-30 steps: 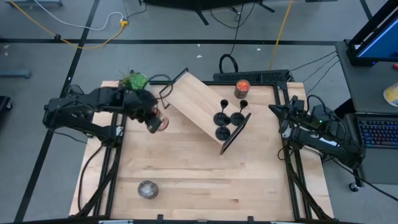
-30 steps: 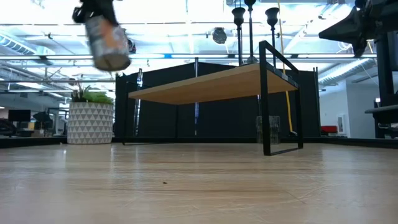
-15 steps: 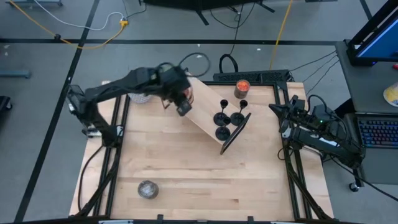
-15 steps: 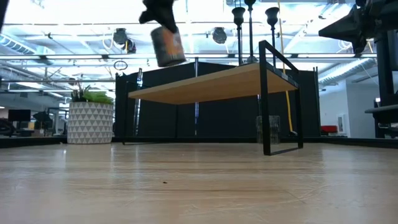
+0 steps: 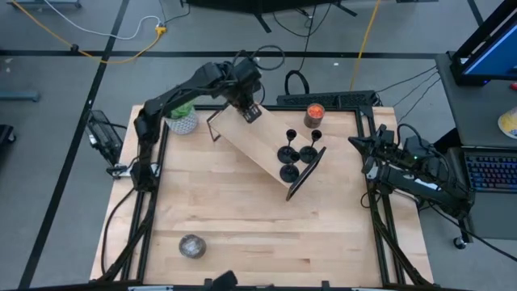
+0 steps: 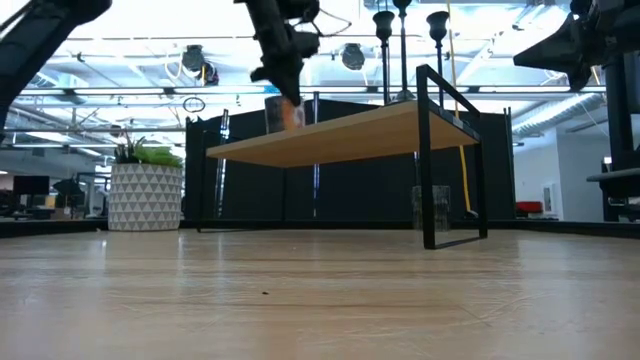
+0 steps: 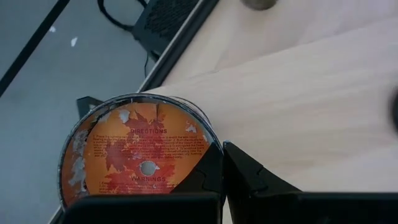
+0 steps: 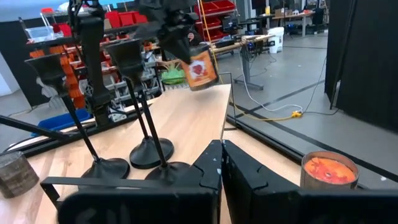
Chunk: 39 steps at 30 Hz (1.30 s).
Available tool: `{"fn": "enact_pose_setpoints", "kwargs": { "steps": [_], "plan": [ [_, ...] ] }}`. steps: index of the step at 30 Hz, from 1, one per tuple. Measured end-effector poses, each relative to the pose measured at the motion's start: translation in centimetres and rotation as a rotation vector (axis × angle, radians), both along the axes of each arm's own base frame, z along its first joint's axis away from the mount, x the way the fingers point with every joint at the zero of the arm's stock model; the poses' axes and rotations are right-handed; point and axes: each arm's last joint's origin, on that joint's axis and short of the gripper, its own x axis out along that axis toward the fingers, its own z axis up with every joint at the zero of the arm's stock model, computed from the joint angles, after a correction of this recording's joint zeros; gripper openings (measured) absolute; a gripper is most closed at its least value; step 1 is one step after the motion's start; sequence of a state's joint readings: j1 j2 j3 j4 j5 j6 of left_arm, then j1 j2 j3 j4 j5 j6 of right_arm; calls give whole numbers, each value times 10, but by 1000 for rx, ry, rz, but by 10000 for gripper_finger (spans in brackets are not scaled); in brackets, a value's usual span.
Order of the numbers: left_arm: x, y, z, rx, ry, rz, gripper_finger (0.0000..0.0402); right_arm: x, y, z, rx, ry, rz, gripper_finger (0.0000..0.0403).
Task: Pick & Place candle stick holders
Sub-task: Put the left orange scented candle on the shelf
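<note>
Three black candle stick holders [image 5: 288, 153] stand on their round bases at the right end of a raised wooden shelf [image 5: 250, 141]; they also show in the right wrist view [image 8: 134, 62] and in the low view [image 6: 383, 25]. My left gripper [image 5: 245, 103] is over the shelf's far left end, shut on a glass candle jar with an orange label [image 6: 283, 113], seen bottom-on in the left wrist view [image 7: 140, 152]. My right gripper [image 5: 353, 142] waits shut and empty at the table's right side, its fingers together [image 8: 222, 152]. My left gripper holds the candle jar from above, slanting down. The jar hangs tilted below the fingers [image 6: 280, 65], its labelled bottom [image 7: 143, 155] turned to the wrist camera, over the shelf's far left corner. The gripper hides the contact. Whether the jar touches the shelf I cannot tell.
A second jar with orange wax [image 5: 314, 115] stands on the table behind the shelf, also in the right wrist view [image 8: 328, 171]. A potted plant [image 5: 182, 118] stands at the far left. A grey jar [image 5: 192, 246] stands near the front left. The shelf's black frame [image 6: 430, 160] rises above the table.
My left gripper has carried the jar from the table's left side toward the far edge and the right, past the plant, to above the shelf's far left end. The jar has stayed in the hold throughout.
</note>
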State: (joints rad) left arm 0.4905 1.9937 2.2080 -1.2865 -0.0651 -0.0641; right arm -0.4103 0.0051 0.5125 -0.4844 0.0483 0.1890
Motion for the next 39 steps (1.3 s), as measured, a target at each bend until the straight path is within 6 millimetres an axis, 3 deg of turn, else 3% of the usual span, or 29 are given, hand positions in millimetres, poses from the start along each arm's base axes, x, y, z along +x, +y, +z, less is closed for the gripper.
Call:
{"fn": "enact_pose_setpoints", "kwargs": {
  "steps": [8,39],
  "plan": [
    [-4,24,-11,-16,21,16,0,0,0,0,-2,2,0,0],
    [-6,23,-12,-68,18,-21,0,0,0,0,0,-2,-3,0]
  ]
}}
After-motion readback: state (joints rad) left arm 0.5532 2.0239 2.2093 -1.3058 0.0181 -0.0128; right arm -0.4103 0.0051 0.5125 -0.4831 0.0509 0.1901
